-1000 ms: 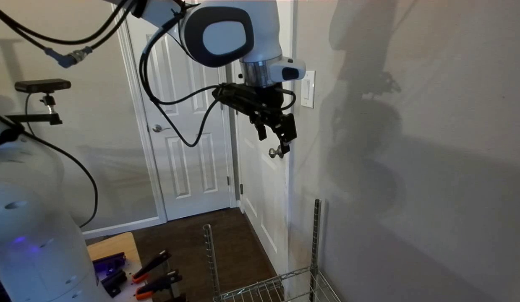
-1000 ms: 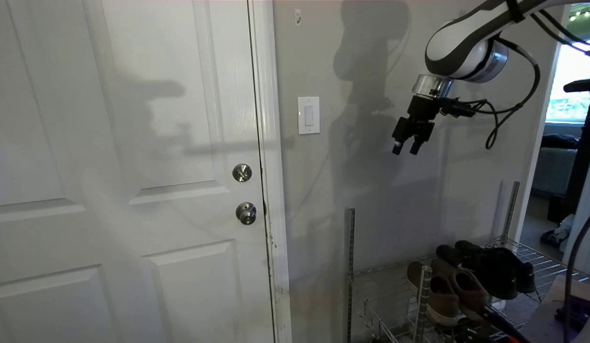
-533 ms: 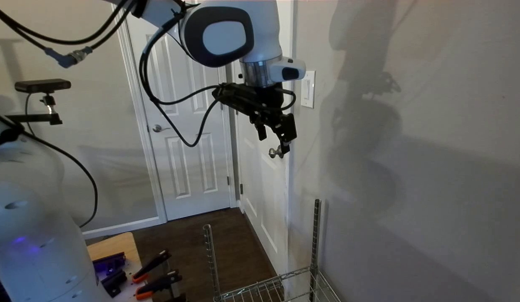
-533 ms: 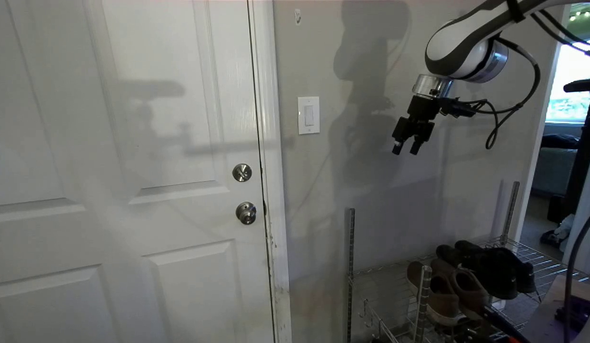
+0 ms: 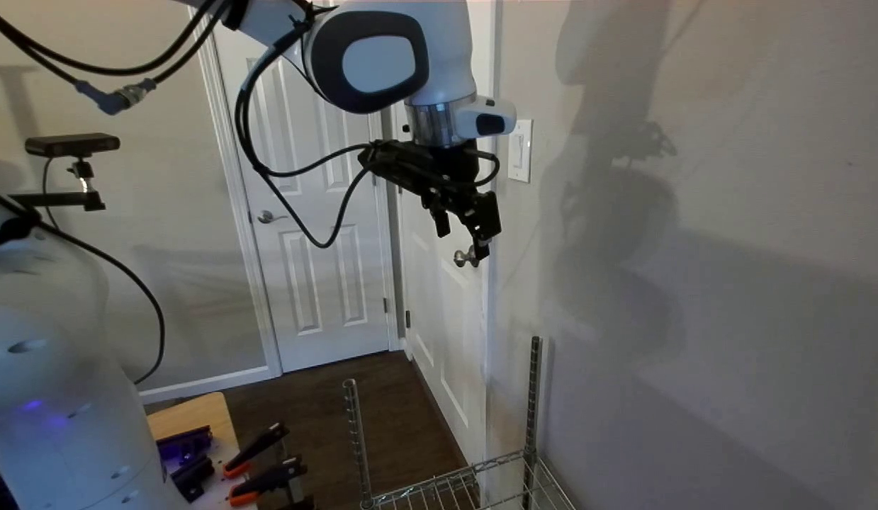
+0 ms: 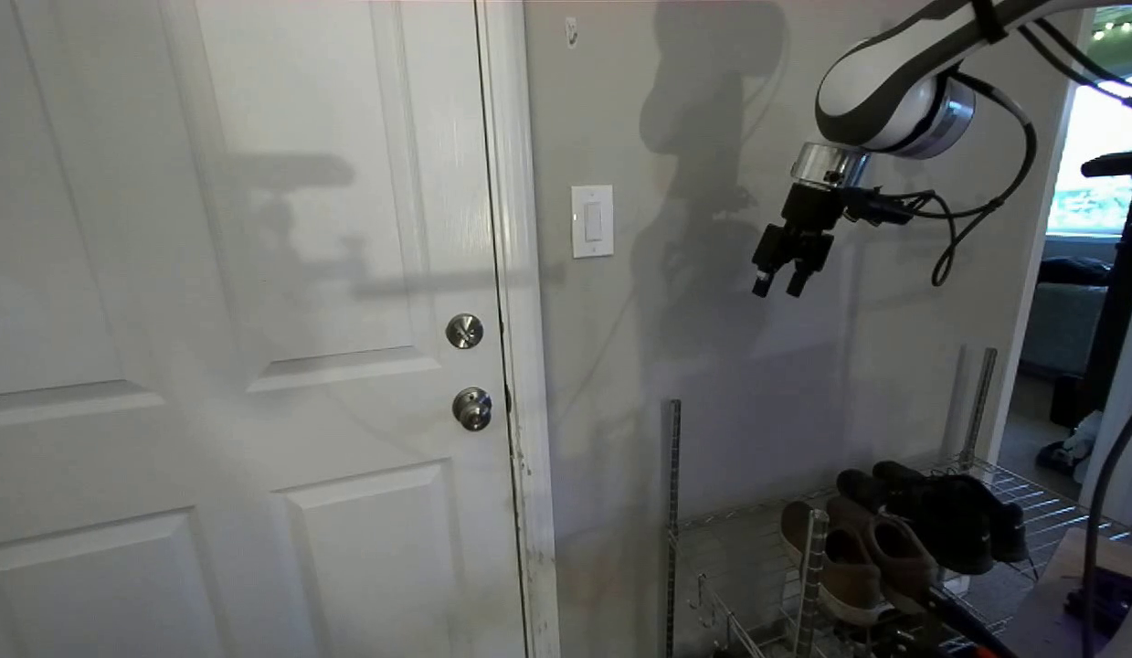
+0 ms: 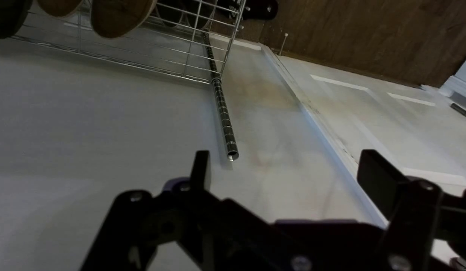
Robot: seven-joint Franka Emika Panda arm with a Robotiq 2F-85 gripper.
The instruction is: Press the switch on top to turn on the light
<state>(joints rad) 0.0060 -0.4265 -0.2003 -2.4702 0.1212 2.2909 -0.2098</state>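
Gripper point(image 6: 779, 286) spread, holding nothing, tilted downward and well apart from the switch point(image 6: 592, 221), which sits on the wall point(image 6: 602, 347) just beside the door frame point(image 6: 520, 228). Judged: no press made yet; approach, alignment and push remain. Switch on or off: cannot tell.

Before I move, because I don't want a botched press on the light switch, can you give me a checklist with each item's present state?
1. Switch in sight: ok, in both exterior views.
2. Gripper empty: ok, nothing between its fingers.
3. Fingers shut for pressing: not ok, they stand apart.
4. Gripper facing the switch: not ok, it points downward and stands apart from it.
5. Rack post out of the way: seems ok, its top sits lower than the switch.
6. Switch on or off: cannot tell.
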